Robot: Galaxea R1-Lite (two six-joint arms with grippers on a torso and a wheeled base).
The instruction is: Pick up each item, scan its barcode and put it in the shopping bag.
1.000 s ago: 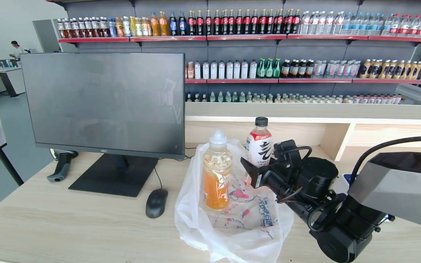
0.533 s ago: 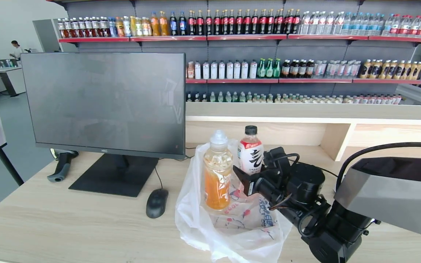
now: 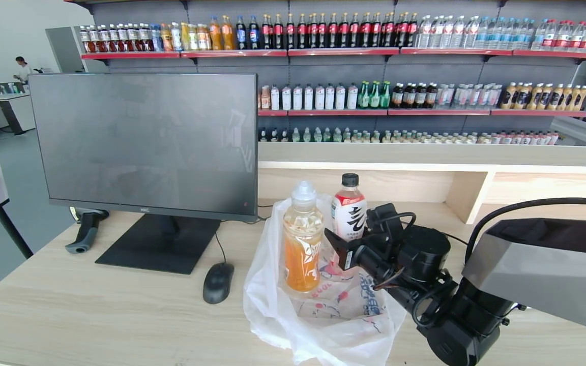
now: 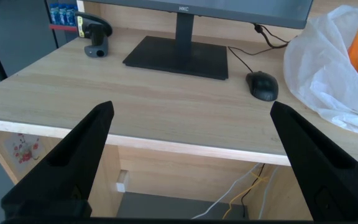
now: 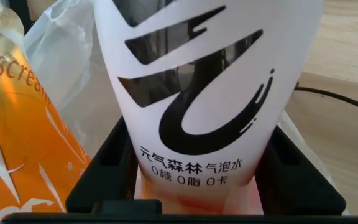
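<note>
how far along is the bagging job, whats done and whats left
Done: the orange bottle stands inside the shopping bag. In hand: the right gripper is shut on the white bottle, holding it upright at the bag's opening, beside the orange one. Left: lower and release it. The left gripper is open and empty, off the front edge of the table.

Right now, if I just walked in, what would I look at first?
Probably the right arm's end effector, clamped on a white-labelled bottle with a black cap, held upright at the middle of the counter. Right beside it, an orange drink bottle stands in the crinkly white shopping bag. Behind them, a big dark monitor sits on the left, and red shelves packed with drinks line the back wall.
</note>
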